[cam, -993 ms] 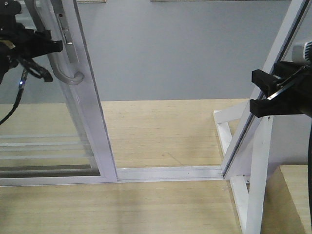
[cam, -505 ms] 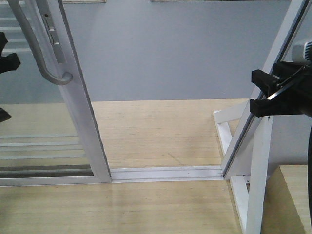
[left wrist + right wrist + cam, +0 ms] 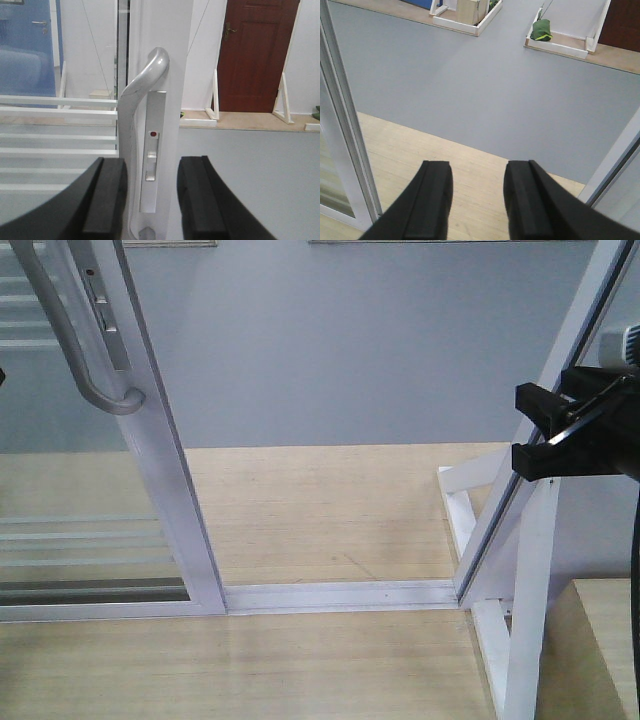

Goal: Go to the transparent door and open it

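Observation:
The transparent door [image 3: 150, 430] stands at the left of the front view, slid partly aside on its floor track [image 3: 340, 595]. Its curved grey handle [image 3: 90, 360] and lock plate [image 3: 100, 305] face me. In the left wrist view the handle [image 3: 145, 95] and lock plate [image 3: 152, 155] run down between the open fingers [image 3: 107, 197] of my left gripper [image 3: 150, 197]; contact cannot be told. This gripper is almost out of the front view. My right gripper [image 3: 535, 430] is open and empty, and also shows over the wooden floor in the right wrist view [image 3: 477, 200].
A slanted white-framed glass panel [image 3: 575, 350] and a white triangular brace post [image 3: 525, 580] stand at the right. A wooden block [image 3: 600, 650] sits at the bottom right. Beyond the wooden floor lies grey floor, with a dark red door [image 3: 257, 55] and a green bundle [image 3: 541, 30] far off.
The door has slid left along its track, widening the opening. My left gripper has moved left, almost out of the front view. The right gripper has not moved.

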{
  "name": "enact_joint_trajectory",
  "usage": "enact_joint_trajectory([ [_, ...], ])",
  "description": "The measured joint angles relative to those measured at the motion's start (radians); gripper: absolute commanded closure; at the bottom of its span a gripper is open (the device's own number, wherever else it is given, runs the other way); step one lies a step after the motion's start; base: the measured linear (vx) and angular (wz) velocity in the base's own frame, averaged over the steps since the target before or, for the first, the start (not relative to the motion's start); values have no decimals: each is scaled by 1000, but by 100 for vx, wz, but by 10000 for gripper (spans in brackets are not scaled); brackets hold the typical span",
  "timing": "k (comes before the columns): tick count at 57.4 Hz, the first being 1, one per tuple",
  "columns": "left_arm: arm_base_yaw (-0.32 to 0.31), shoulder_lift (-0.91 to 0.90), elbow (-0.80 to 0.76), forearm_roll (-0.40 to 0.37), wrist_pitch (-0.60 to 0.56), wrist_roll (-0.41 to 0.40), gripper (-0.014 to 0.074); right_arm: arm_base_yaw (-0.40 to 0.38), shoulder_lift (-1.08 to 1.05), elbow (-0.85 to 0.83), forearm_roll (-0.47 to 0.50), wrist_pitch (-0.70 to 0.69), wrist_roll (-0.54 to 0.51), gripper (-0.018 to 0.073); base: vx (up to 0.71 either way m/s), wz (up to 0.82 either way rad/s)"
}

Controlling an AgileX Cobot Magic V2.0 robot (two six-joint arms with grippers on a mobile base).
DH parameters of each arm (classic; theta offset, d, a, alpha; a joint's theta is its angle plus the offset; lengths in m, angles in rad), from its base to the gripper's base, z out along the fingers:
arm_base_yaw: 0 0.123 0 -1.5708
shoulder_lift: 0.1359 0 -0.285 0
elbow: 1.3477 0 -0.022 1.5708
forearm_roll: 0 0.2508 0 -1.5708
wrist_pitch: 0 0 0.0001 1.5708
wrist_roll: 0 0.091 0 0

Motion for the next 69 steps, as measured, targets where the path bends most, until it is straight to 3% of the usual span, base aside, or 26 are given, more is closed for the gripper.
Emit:
enact_joint_trajectory([
  [6, -19, -24, 36, 3, 18, -66, 278, 0, 0, 0, 0, 0, 0, 226, 0, 0],
  [16, -49, -176, 132, 149, 94, -197, 605, 0, 0, 0, 0, 0, 0, 226, 0, 0],
  [24, -52, -360, 186, 167, 206, -189, 603, 0, 0, 0, 5, 0, 0, 226, 0, 0],
  [33, -37, -588, 239, 89, 356, -4, 603, 0, 0, 0, 14, 0, 0, 226, 0, 0],
  [42, -38, -776, 359, 78, 397, 122, 603, 0, 0, 0, 14, 0, 0, 226, 0, 0],
  [53, -38, -950, 558, 76, 338, 106, 603, 0, 0, 0, 14, 0, 0, 226, 0, 0],
  [69, -38, -966, 580, 75, 326, 96, 603, 0, 0, 0, 14, 2, 0, 226, 0, 0],
])
